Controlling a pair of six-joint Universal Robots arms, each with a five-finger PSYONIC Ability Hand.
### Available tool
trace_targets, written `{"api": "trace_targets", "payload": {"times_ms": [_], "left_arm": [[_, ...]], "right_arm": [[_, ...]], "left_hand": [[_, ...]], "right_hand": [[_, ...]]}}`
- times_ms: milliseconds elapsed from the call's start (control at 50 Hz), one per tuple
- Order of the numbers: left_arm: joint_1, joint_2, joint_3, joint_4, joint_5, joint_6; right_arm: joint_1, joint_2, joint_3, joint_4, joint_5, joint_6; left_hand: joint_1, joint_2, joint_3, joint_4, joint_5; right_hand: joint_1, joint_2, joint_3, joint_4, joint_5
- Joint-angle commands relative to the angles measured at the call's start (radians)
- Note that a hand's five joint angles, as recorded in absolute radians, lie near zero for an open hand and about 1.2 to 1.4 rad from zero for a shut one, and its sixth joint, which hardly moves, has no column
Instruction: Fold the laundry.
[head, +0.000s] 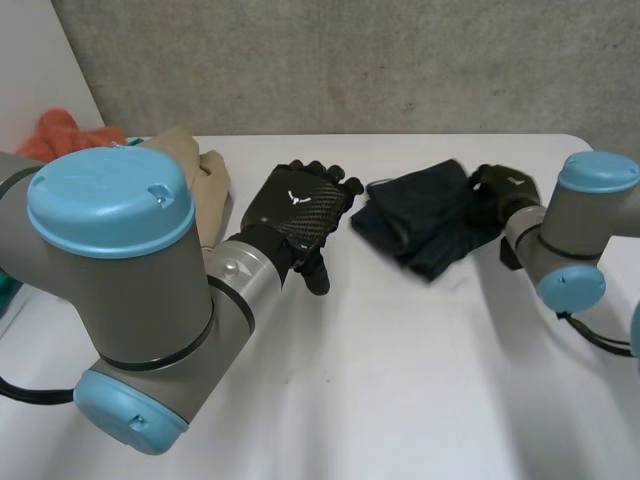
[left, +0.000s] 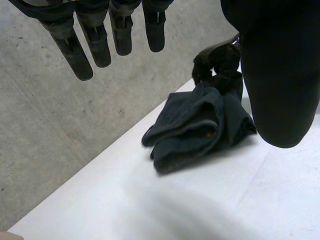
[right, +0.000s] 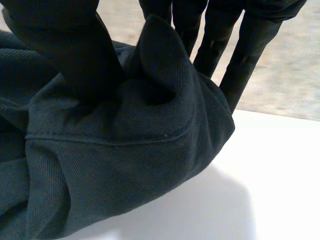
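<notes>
Closest in the head view loomed the left arm (head: 120, 290), its left hand (head: 298, 215) above the table (head: 400, 380) just beside a folded dark garment (head: 425, 225), the right hand (head: 505, 188) at the garment's opposite edge, tan cloth (head: 200, 170) beside the arm. The left wrist view added that the left hand's fingers were straight and held nothing; the right wrist view, that the right hand's thumb and fingers pinched a fold of the garment.

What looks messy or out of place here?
The dark cloth lies folded in a compact bundle, not crumpled; the right robot hand pinches a fold. A beige cloth and an orange cloth sit bunched beyond the left arm.
</notes>
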Motion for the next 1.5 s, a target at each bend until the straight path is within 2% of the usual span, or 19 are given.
{"api": "trace_targets", "payload": {"times_ms": [20,160,300,460,480,520,600,680,700,760,840,860,920,1000,1060,1160,1260,1400,1500], "left_arm": [[-0.002,-0.011,0.023,0.004,-0.001,0.002],[-0.004,-0.012,0.041,0.004,-0.001,0.004],[-0.009,-0.011,0.049,0.004,-0.001,0.004],[-0.012,-0.017,0.047,0.003,-0.001,0.004],[-0.012,-0.02,0.047,0.003,-0.001,0.004],[-0.012,-0.02,0.047,0.003,-0.001,0.004],[-0.01,-0.02,0.043,0.001,-0.001,0.004],[-0.007,-0.02,0.035,0.001,-0.001,0.004],[-0.006,-0.02,0.034,0.001,-0.001,0.004],[-0.005,-0.014,0.032,0.001,-0.001,0.002],[0.001,-0.006,0.035,0.004,-0.002,0.001],[0.004,-0.003,0.035,0.004,-0.004,0.001],[0.045,0.021,0.038,0.015,-0.007,0.002],[0.146,0.057,0.037,0.06,-0.01,0.018],[0.235,0.06,0.037,0.106,-0.01,0.019],[0.39,0.037,0.052,0.156,0.001,0.051],[0.56,-0.099,0.115,0.169,0.034,0.185],[0.643,-0.311,0.225,0.162,0.194,0.306],[0.668,-0.452,0.313,0.167,0.301,0.318]], "right_arm": [[-0.131,0.217,-0.393,0.137,0.074,-0.011],[-0.241,0.293,-0.563,0.159,0.074,-0.094],[-0.314,0.322,-0.623,0.159,0.085,-0.25],[-0.35,0.331,-0.65,0.159,0.086,-0.307],[-0.351,0.331,-0.65,0.159,0.086,-0.309],[-0.351,0.331,-0.65,0.158,0.088,-0.313],[-0.357,0.337,-0.643,0.158,0.102,-0.336],[-0.384,0.339,-0.634,0.147,0.212,-0.422],[-0.386,0.334,-0.629,0.123,0.274,-0.498],[-0.374,0.317,-0.597,0.046,0.321,-0.597],[-0.36,0.168,-0.381,-0.052,0.269,-0.61],[-0.351,0.047,-0.236,-0.098,0.225,-0.594],[-0.326,-0.101,-0.047,-0.201,0.157,-0.568],[-0.233,-0.338,0.291,-0.449,-0.025,-0.533],[-0.183,-0.434,0.426,-0.493,-0.108,-0.531],[-0.102,-0.59,0.659,-0.444,-0.248,-0.534],[-0.03,-0.696,0.794,-0.301,-0.352,-0.56],[0.053,-0.742,0.934,-0.108,-0.406,-0.698],[0.067,-0.752,1.006,-0.097,-0.401,-0.778]], "left_hand": [[-0.016,-0.007,-0.013,-0.006,0.0],[-0.013,-0.004,-0.01,-0.003,0.003],[-0.013,-0.004,-0.01,-0.003,0.003],[-0.01,-0.001,-0.007,0.0,0.006],[-0.013,-0.004,-0.01,-0.003,0.003],[-0.013,-0.004,-0.01,-0.003,0.003],[-0.013,-0.004,-0.01,-0.003,0.003],[-0.016,-0.007,-0.013,-0.006,0.0],[-0.019,-0.01,-0.016,-0.009,-0.003],[-0.022,-0.013,-0.019,-0.012,-0.006],[-0.028,-0.018,-0.025,-0.018,-0.012],[-0.028,-0.018,-0.025,-0.018,-0.012],[-0.031,-0.021,-0.028,-0.021,-0.015],[-0.028,-0.018,-0.025,-0.018,-0.012],[-0.031,-0.021,-0.028,-0.021,-0.015],[-0.028,-0.018,-0.025,-0.018,-0.012],[-0.022,-0.013,-0.019,-0.012,-0.006],[-0.031,-0.021,-0.028,-0.021,-0.015],[-0.019,-0.01,-0.016,-0.009,-0.003]], "right_hand": [[0.488,0.288,0.304,0.203,0.285],[0.488,0.288,0.304,0.203,0.285],[0.488,0.288,0.304,0.203,0.285],[0.488,0.288,0.304,0.203,0.285],[0.276,0.077,0.093,-0.008,0.074],[-0.734,-0.933,-0.918,-1.019,-0.937],[-0.734,-0.933,-0.918,-1.019,-0.937],[-0.734,-0.933,-0.918,-1.019,-0.937],[-0.734,-0.933,-0.918,-1.019,-0.937],[-0.734,-0.933,-0.918,-1.019,-0.937],[-0.734,-0.933,-0.918,-1.019,-0.937],[-0.734,-0.933,-0.918,-1.019,-0.937],[-0.734,-0.933,-0.918,-1.019,-0.937],[-0.734,-0.933,-0.918,-1.019,-0.937],[-0.734,-0.933,-0.918,-1.019,-0.937],[-0.734,-0.933,-0.918,-1.019,-0.937],[-0.734,-0.933,-0.918,-1.019,-0.937],[-0.734,-0.933,-0.918,-1.019,-0.937],[-0.734,-0.933,-0.918,-1.019,-0.937]]}}
